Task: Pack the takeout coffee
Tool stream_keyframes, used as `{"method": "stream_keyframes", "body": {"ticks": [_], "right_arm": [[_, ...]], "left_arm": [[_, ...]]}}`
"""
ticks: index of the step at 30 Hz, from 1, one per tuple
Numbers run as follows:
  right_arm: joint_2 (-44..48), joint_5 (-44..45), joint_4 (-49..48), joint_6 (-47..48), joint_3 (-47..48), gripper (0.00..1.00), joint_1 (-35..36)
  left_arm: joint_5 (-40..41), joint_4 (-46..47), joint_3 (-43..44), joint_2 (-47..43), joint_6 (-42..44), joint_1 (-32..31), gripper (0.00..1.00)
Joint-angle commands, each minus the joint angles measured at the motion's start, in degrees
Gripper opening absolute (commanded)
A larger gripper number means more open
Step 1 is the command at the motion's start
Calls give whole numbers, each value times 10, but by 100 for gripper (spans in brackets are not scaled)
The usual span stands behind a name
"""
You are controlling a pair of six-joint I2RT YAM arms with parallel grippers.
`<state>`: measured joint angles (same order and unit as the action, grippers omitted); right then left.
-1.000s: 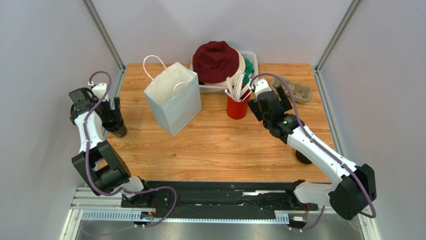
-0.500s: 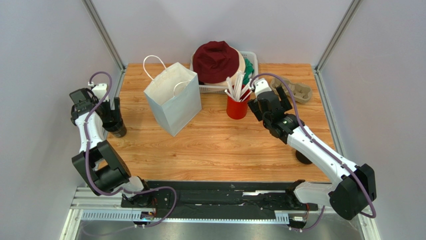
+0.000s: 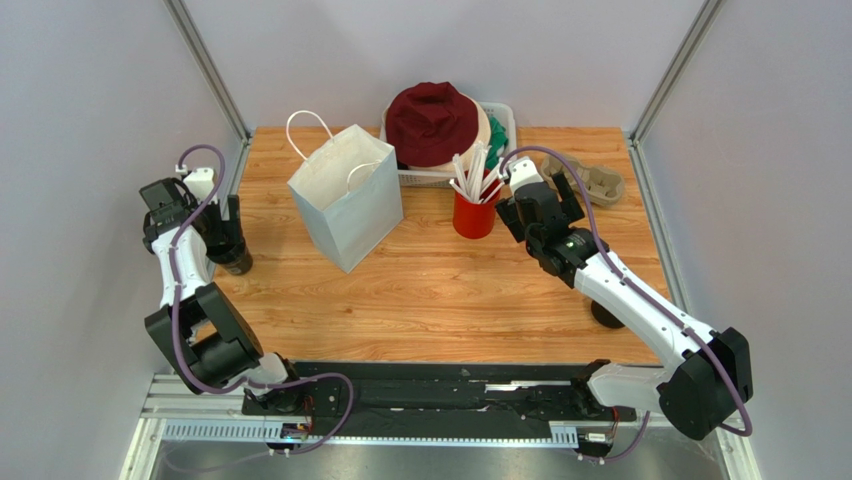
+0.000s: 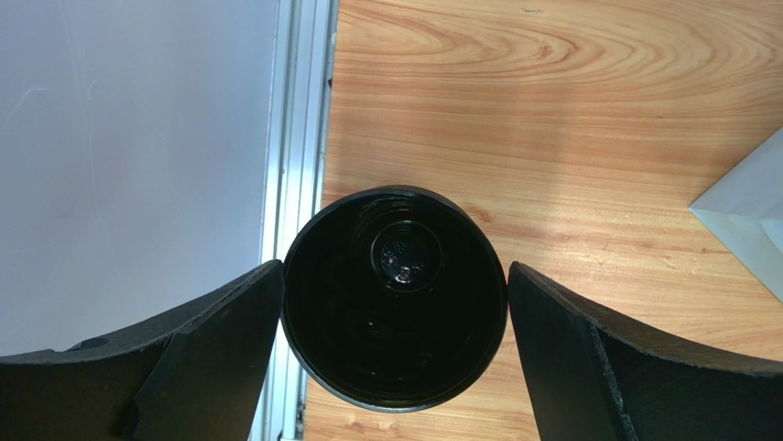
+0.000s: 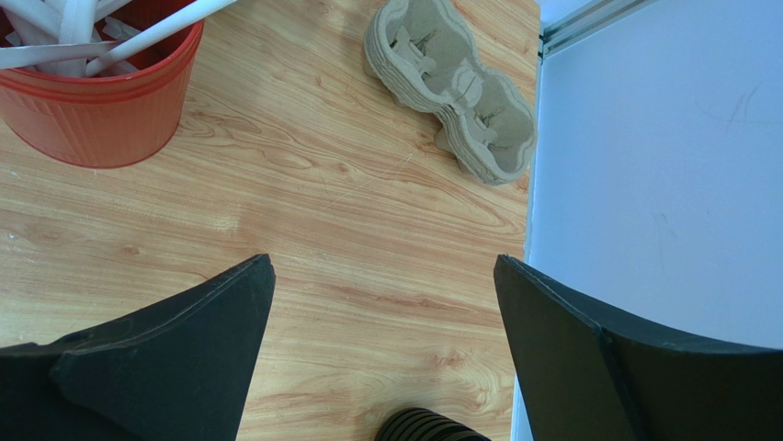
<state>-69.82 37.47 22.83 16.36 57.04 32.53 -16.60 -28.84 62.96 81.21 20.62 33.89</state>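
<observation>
Wooden table [image 3: 450, 300], white paper bag [image 3: 345, 200], red cup [image 3: 474, 218], basket [image 3: 428, 177], cardboard carrier [image 3: 598, 180], black lidless cup [image 3: 237, 262], black ringed item [image 5: 425, 428].

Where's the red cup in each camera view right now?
Top external: red cup at back centre of the table.
Left wrist: not in view.
Right wrist: red cup in the top-left corner.
Shared landmark: cardboard cup carrier, to its right in both.

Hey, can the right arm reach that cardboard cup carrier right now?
Probably yes. The right gripper hangs open over the table, the cardboard cup carrier lies just ahead of it, and nothing stands between them.
</observation>
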Motion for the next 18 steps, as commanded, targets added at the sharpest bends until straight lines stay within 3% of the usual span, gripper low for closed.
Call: {"method": "stream_keyframes", "body": {"ticks": [1, 18], "right_arm": [[2, 3, -25, -3, 4, 97, -2], [1, 1, -25, -2, 4, 96, -3]], "left_arm": [[13, 20, -7, -22, -10, 6, 99], [15, 32, -16, -25, -15, 6, 99]]}}
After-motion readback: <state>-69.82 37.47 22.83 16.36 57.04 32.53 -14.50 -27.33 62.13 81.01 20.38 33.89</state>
